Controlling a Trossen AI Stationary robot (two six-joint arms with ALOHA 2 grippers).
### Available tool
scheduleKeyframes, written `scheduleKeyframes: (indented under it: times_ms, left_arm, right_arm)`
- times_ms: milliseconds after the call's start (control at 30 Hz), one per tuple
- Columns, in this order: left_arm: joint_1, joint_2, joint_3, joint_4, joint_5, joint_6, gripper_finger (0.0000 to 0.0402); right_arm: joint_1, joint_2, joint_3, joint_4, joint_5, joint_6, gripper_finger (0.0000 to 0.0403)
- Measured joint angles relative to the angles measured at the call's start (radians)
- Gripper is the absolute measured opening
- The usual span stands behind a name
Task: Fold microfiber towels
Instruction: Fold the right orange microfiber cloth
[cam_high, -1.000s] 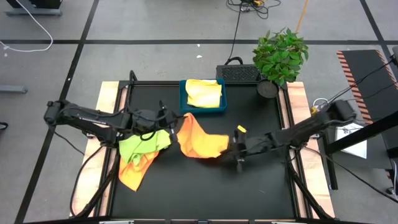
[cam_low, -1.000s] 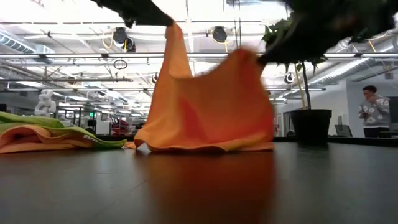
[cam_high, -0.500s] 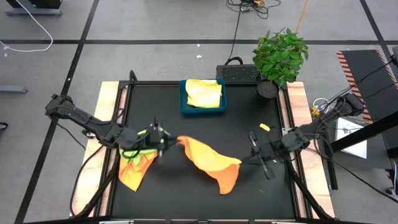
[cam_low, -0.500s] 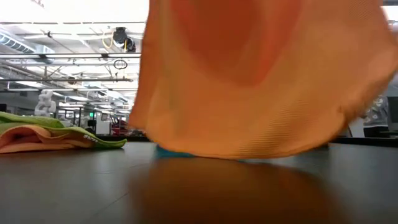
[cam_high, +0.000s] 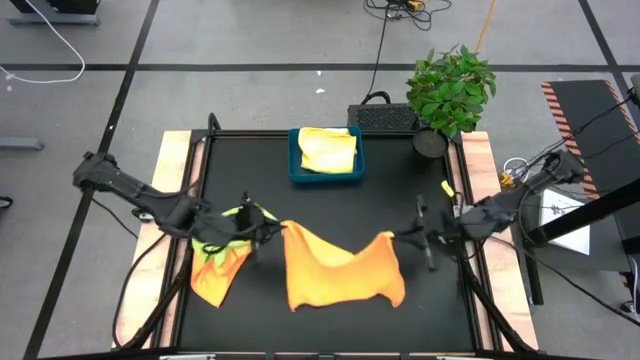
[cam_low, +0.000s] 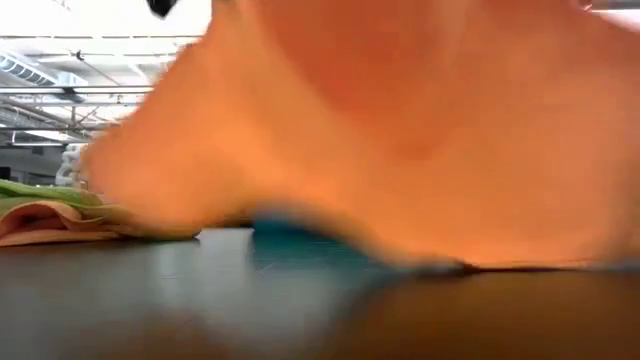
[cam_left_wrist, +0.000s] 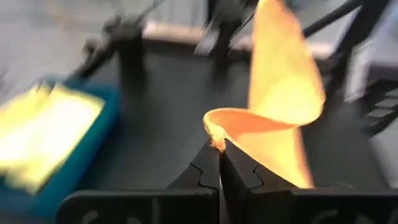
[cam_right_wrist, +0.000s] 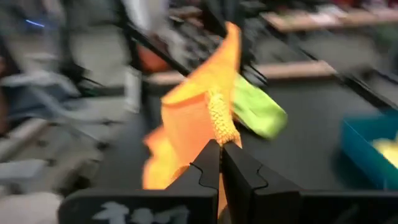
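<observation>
An orange microfiber towel (cam_high: 340, 272) is spread between my two grippers over the middle of the table. My left gripper (cam_high: 272, 230) is shut on its left top corner and my right gripper (cam_high: 403, 238) on its right top corner. The towel sags between them, and its lower part reaches toward the near edge. In the low view the orange towel (cam_low: 400, 130) fills most of the picture. A lime green towel (cam_high: 228, 232) lies bunched on another orange towel (cam_high: 215, 278) at the table's left. A yellow towel (cam_high: 327, 150) lies in the blue tray (cam_high: 296, 170). My left gripper pinches one corner of the towel (cam_left_wrist: 216, 138) between its two shut fingers, coming nearly level from the table's left. The cloth curls away from the fingertips and hangs slack. My right gripper pinches the opposite corner (cam_right_wrist: 222, 132) between its shut fingers, nearly level from the table's right. The bunched corner sticks up past the fingertips.
The blue tray stands at the table's far middle. A potted plant (cam_high: 450, 90) sits at the far right corner, beside a dark box (cam_high: 382, 118). A small yellow piece (cam_high: 447, 188) is on my right gripper. Bare black tabletop (cam_high: 330, 335) shows along the near edge.
My grippers have drawn apart, the left toward the near-left, the right upward and toward the right edge. The orange towel, bunched a second ago with its lower edge on the table, has spread out between them and swung toward the near edge.
</observation>
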Motion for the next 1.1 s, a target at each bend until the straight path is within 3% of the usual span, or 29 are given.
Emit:
scheduleKeyframes:
  times_ms: [267, 533, 633, 833, 967, 1100]
  left_arm:
    - [0.22, 0.002, -0.239, 0.087, 0.199, -0.053, 0.0004]
    - [0.428, 0.002, -0.43, 0.386, 0.331, 0.105, 0.0003]
    - [0.518, 0.031, -0.458, 0.492, 0.368, 0.176, 0.0003]
    - [0.622, 0.047, -0.455, 0.513, 0.473, 0.256, 0.0002]
    - [0.609, 0.048, -0.455, 0.517, 0.571, 0.284, 0.0002]
    - [0.531, 0.048, -0.455, 0.504, 0.576, 0.314, 0.0001]
  right_arm:
    - [-0.167, 0.005, -0.187, -0.032, -0.004, 0.146, 0.0]
    - [-0.378, 0.005, -0.371, 0.131, -0.008, 0.119, 0.0]
    - [-0.488, 0.005, -0.409, 0.236, -0.102, 0.044, 0.0]
    - [-0.658, 0.005, -0.412, 0.281, -0.316, -0.02, 0.0]
    - [-0.691, 0.003, -0.412, 0.281, -0.463, -0.05, 0.0]
    - [-0.679, 0.003, -0.412, 0.281, -0.571, -0.034, 0.0]
